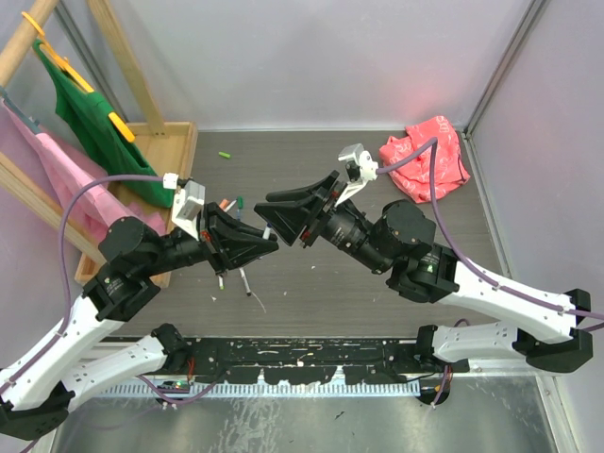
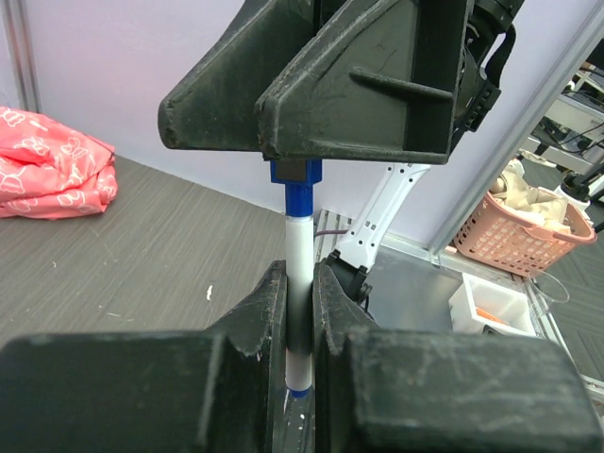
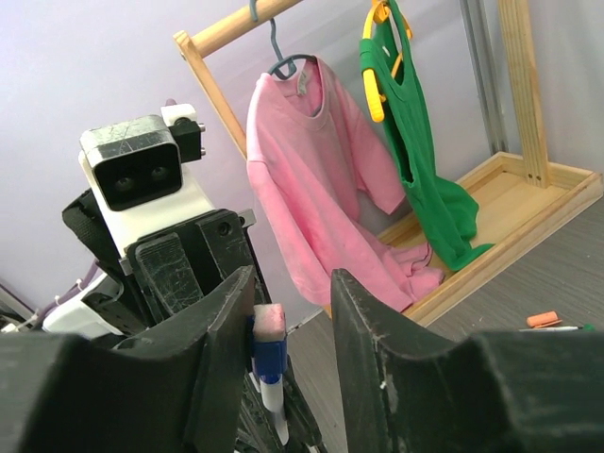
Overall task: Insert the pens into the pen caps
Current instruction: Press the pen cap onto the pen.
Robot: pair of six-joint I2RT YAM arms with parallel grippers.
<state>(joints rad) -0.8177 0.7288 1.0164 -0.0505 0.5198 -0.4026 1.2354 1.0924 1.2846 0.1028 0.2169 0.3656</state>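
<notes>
Above the middle of the tabletop (image 1: 316, 294), the two claws meet tip to tip. The left claw (image 2: 299, 293) is clamped tight on a white pen (image 2: 297, 241) with a blue end, its fingers pressed to the barrel on both sides. A blue cap (image 2: 295, 182) sits on the pen's far tip, just under the right claw (image 3: 292, 283). In the right wrist view that claw stands partly open: the cap rests against one finger with a clear gap to the other, so it touches the cap but does not pinch it. Whether the cap is pushed fully home I cannot tell, since the fingers half hide the joint.

By my judgement this one pen is capped, or very nearly so, and most of the job lies ahead. In the top view a loose green cap (image 1: 225, 154) lies alone toward 11 o'clock from the claws, well apart from them. Near the left claw, at about 10 o'clock, sit two small pieces, one orange-tipped (image 1: 226, 204) and one green (image 1: 240, 201), both too small to tell pen from cap. Toward 7 o'clock a slim pen (image 1: 245, 281) lies flat on the tabletop; I cannot tell whether it wears a cap.

No brand, label or lettering can be read anywhere. The held barrel is plain white, and the pink bag (image 1: 427, 156) at 2 o'clock shows only a pale pattern.
</notes>
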